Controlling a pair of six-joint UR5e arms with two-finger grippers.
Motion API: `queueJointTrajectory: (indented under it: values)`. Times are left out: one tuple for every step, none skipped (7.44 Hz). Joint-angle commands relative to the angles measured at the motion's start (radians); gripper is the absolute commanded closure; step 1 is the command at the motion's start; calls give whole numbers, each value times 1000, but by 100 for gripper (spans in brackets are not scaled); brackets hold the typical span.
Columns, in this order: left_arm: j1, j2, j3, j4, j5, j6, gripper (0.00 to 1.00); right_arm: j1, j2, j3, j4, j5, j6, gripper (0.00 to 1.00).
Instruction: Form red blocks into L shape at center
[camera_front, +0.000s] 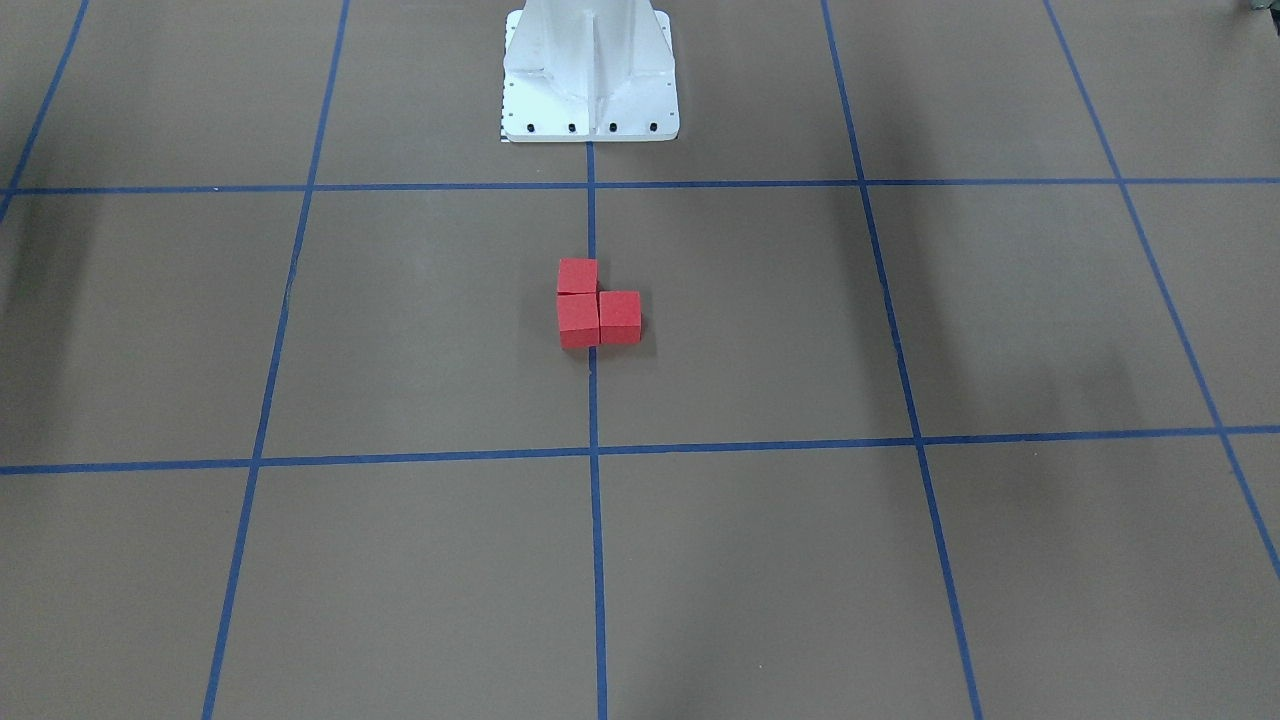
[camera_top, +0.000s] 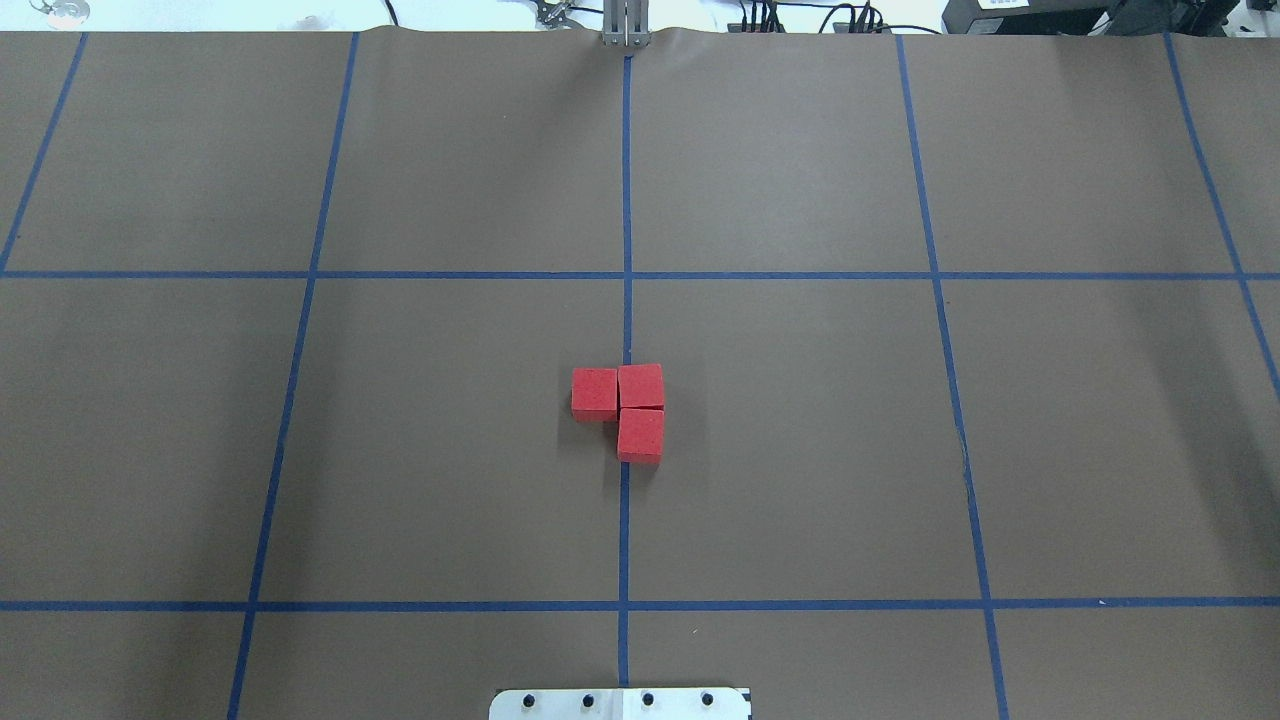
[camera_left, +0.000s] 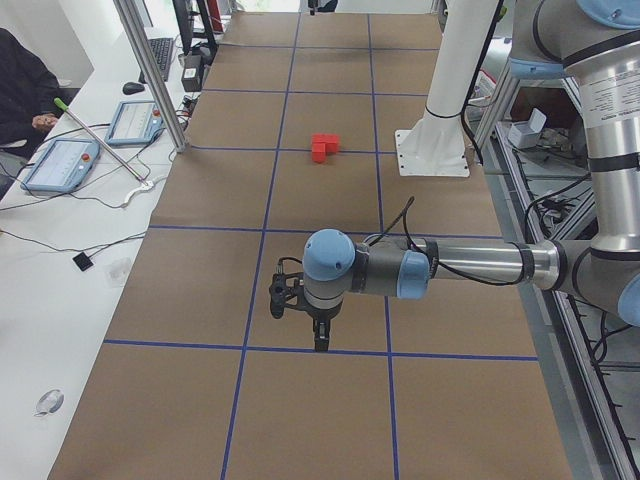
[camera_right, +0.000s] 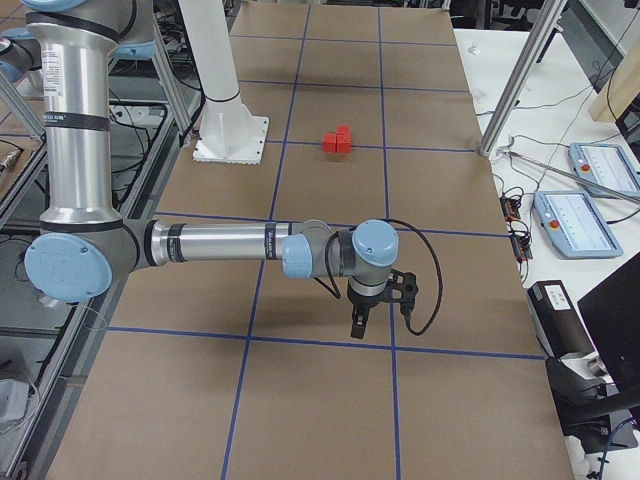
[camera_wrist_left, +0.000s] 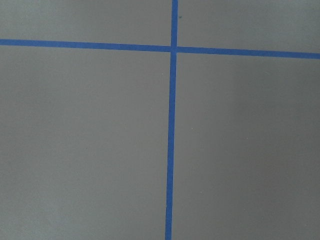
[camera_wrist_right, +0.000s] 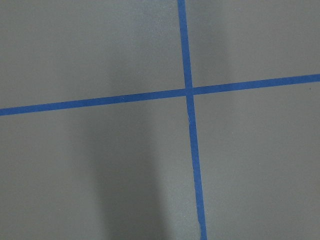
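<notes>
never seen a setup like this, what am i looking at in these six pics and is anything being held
A robot with two arms works over brown paper marked with a blue tape grid. Three red blocks lie touching in an L at the centre line. Two pictures look down on this, one from behind the robot, one facing it. Two look along it from each end and show the left gripper and right gripper over bare paper, away from the blocks. Two come from wrist cameras: only paper and tape. No block is held.
</notes>
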Motion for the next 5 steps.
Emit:
queueJointTrajectory:
  values:
    - [0, 0, -2, 1, 2, -1, 0, 0, -8, 4, 0, -26, -7, 0]
    - [0, -1, -3, 1, 2, -3, 0, 0, -15, 4, 1, -26, -9, 0]
    - [0, -1, 0, 1, 2, -3, 0, 0, -18, 4, 0, -26, -12, 0]
    - [0, 0, 3, 0, 5, -1, 0, 0, -18, 4, 1, -26, -16, 0]
    - [0, 0, 3, 0, 2, -1, 0, 0, -18, 4, 1, -26, -18, 0]
